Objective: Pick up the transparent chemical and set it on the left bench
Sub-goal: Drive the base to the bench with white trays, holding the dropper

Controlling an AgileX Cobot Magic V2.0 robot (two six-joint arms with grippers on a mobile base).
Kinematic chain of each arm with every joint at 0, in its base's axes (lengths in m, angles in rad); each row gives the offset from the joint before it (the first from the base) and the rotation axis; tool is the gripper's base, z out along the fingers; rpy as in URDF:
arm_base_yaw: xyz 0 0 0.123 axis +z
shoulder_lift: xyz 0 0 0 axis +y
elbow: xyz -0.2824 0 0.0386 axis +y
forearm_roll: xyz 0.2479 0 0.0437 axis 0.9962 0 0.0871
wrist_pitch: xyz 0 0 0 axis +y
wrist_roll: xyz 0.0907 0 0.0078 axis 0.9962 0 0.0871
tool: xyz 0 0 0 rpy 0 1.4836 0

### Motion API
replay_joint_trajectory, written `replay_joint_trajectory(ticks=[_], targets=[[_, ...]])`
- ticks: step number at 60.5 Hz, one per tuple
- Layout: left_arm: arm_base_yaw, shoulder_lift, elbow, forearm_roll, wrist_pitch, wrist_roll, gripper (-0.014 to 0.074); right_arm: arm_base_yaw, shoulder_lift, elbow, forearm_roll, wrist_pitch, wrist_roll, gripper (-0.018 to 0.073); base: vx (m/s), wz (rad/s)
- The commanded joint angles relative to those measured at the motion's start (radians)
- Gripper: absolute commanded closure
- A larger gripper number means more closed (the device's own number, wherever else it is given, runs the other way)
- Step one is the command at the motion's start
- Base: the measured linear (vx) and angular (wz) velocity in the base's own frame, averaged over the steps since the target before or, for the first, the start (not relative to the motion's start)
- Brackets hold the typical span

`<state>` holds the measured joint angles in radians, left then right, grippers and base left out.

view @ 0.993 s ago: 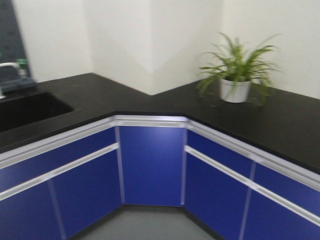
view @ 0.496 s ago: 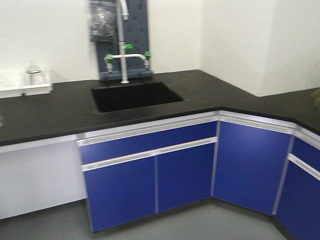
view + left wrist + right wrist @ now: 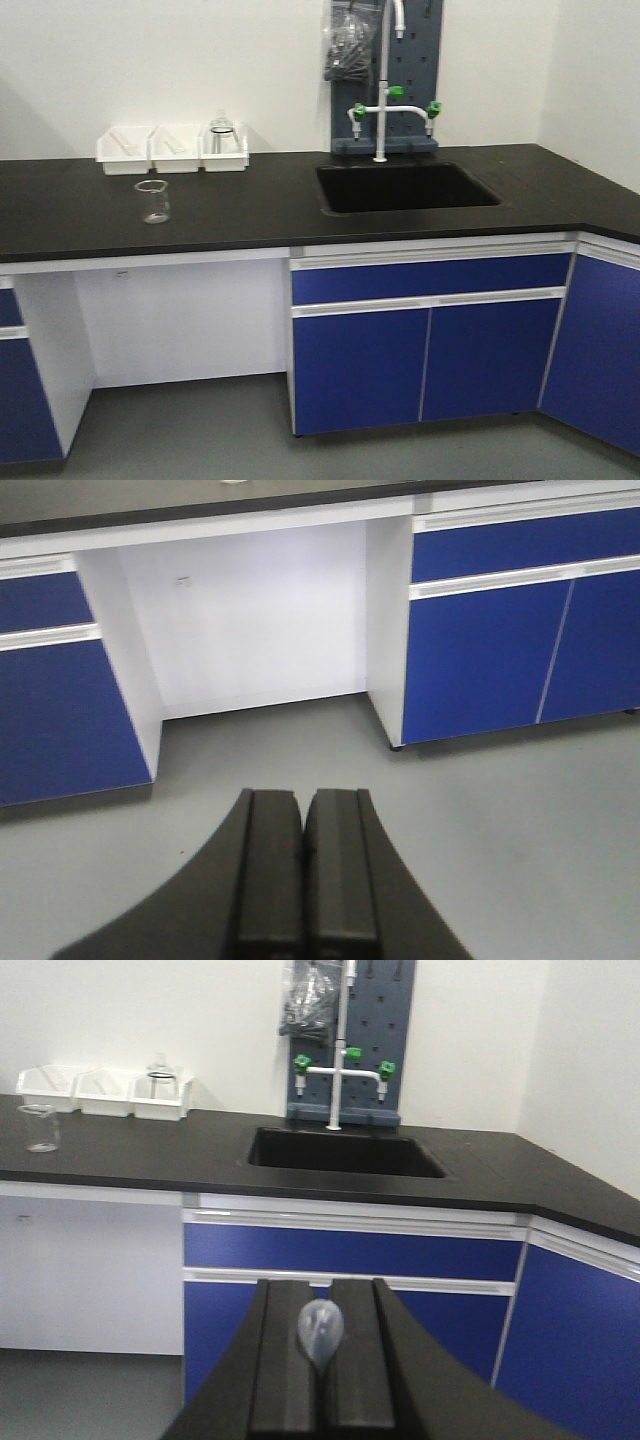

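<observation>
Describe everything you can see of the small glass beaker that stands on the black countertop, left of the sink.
The glass beaker is small, clear and cylindrical, with an open top. It stands upright and alone on the black countertop, in front of the white trays and to the left of the sink. Only the countertop touches it. Whether it holds any liquid cannot be told from these views.

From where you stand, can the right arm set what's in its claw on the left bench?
Probably not yet. The right claw, shut on a translucent bulb, looks well short of the left bench, with floor showing between. The top near the clear beaker is bare, so nothing blocks it once closer.
</observation>
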<state>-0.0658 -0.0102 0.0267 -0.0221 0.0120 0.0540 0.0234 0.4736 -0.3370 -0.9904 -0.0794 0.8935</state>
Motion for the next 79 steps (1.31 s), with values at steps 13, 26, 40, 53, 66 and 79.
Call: replay_joint_trajectory(ticks=[13,26,40,53,66,79], targets=[[-0.002,-0.019,0.016,-0.001,-0.078,-0.008,0.06,-0.005,0.004,-0.032,-0.003,-0.036,-0.007,0.0562,-0.01,0.25],[-0.002,-0.019,0.016,-0.001,-0.078,-0.008,0.06,-0.005,0.004,-0.032,-0.003,-0.036,-0.007,0.0562,0.08,0.27],[-0.002,-0.019,0.016,-0.001,-0.078,-0.008,0.06,-0.005,0.004,-0.032,-0.003,-0.036,-0.007,0.0562,0.13,0.45],[-0.002,-0.019,0.016,-0.001,-0.078,-0.008,0.06,-0.005,0.004,-0.032,-0.003,-0.036,-0.007,0.0562,0.18,0.53],[-0.002,-0.019,0.016,-0.001,-0.078,-0.008,0.06,-0.005,0.004,-0.032,-0.003,-0.036,-0.007,0.0562,0.23,0.51],[-0.002,-0.019,0.016,-0.001,-0.078,-0.008,0.06,-0.005,0.004,-0.032,-0.003,-0.036,-0.007,0.0562,0.29,0.41]])
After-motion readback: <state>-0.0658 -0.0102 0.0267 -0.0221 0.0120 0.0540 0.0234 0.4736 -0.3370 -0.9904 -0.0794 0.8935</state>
